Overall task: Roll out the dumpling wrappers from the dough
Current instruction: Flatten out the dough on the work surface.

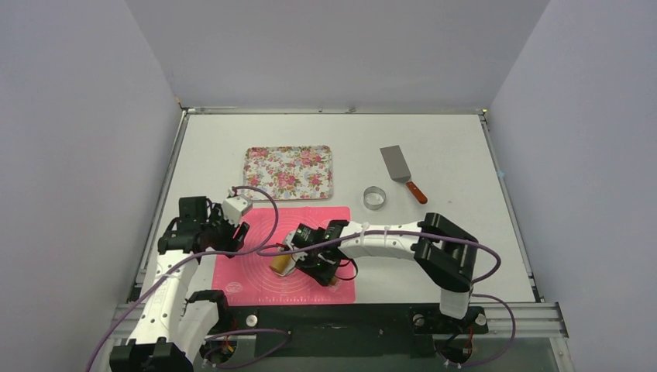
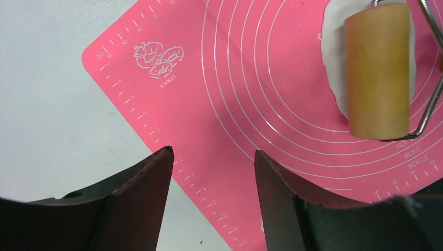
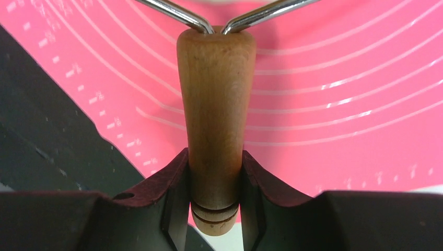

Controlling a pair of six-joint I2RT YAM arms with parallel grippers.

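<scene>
At far left, the left gripper point(image 2: 211, 157) is recorded with its dark jaws spread wide and nothing between them. It hangs over the left edge of the pink silicone pastry mat point(image 2: 251, 104), which is printed with white rings and ruler marks. Beyond this gripper, off the mat's far edge, a floral rectangular tray point(image 1: 288, 172) is noted on the grey table point(image 1: 449, 232).

Ahead of the left gripper and to its right, the flat white dough piece point(image 2: 334, 63) is laid on the mat inside the rings. It is largely covered by the pale wooden roller barrel point(image 2: 377, 70), which rests across it and is carried in a bent steel wire frame point(image 2: 429, 110).

Further right, the roller's turned wooden handle point(image 3: 217, 99) is clamped between the jaws of the right gripper point(image 3: 214, 157). Both sides are pressed, and the butt end projects back past the fingertips.

Beyond the right gripper and to its right, a small metal ring cutter point(image 1: 375, 197) and a metal spatula with a reddish handle point(image 1: 400, 169) are set near each other, apart.
</scene>
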